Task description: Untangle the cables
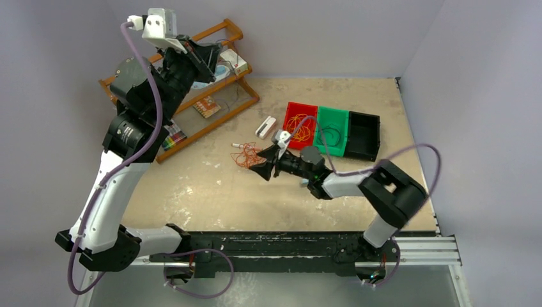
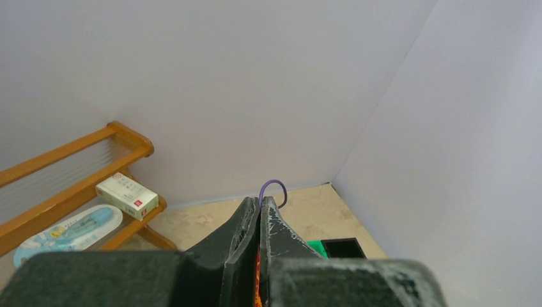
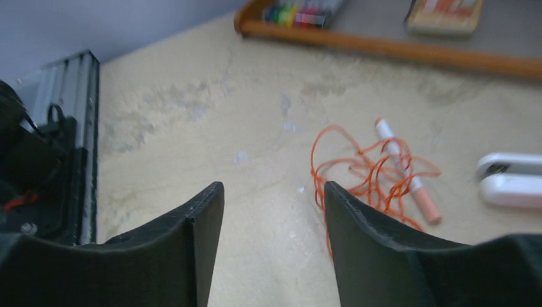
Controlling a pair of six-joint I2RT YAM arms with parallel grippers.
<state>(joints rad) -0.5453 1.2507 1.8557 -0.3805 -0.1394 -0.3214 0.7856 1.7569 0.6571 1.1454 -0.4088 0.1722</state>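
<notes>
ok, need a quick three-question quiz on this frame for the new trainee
1. What holds the heaped orange cables?
2. Multiple choice: what lies among the loops of the loose orange cable bundle ahead of the right gripper? A) scissors B) a marker C) a battery
3. True or false: the left gripper has its jaws wide apart.

Key
1. The red bin.
2. B, the marker.
3. False: its jaws are shut.
</notes>
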